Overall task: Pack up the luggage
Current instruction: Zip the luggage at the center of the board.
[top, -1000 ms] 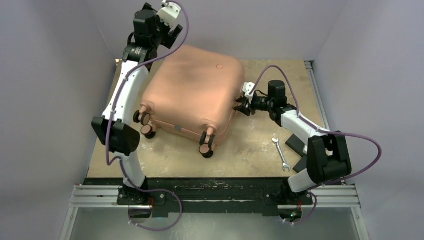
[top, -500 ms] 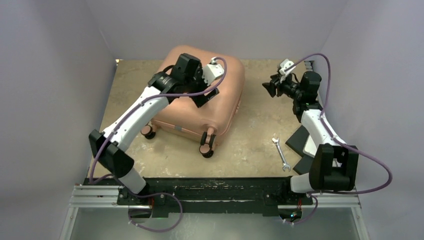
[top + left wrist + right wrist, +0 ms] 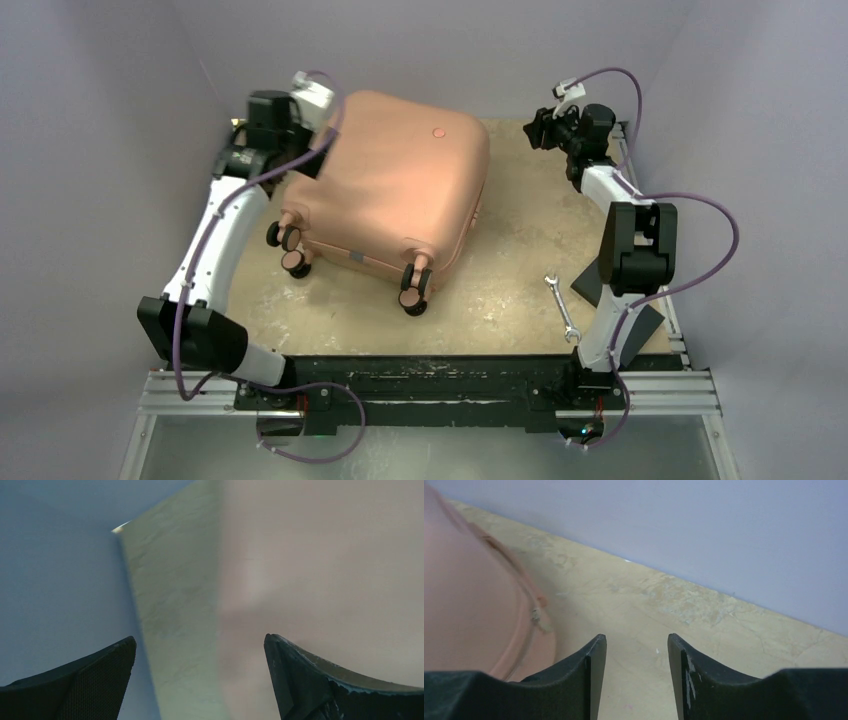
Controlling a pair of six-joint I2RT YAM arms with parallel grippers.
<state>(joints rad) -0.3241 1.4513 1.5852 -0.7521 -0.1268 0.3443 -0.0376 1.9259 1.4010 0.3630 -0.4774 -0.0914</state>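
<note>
Luggage (image 3: 325, 555) fills right side of L wrist view, pink shell blurred and close; strip of bench (image 3: 170, 605) and wall to its left. In same view left tool (image 3: 199, 645) is spread wide, nothing btwn fingers: one finger sits over the wall side, the other in front of the shell. Can't tell if it touches.

R wrist view: right tool (image 3: 635, 640) partly spread, gap empty, bare bench behind it. Luggage edge w/ zip pull (image 3: 540, 612) at left, apart from the fingers.

Top view: luggage lies shut on bench, centre-left toward far wall, wheels (image 3: 412, 290) facing near. L arm at its far-left corner; R arm at far-right corner of bench, well apart. Wrench (image 3: 561, 308) and black pads (image 3: 590, 285) near right.
</note>
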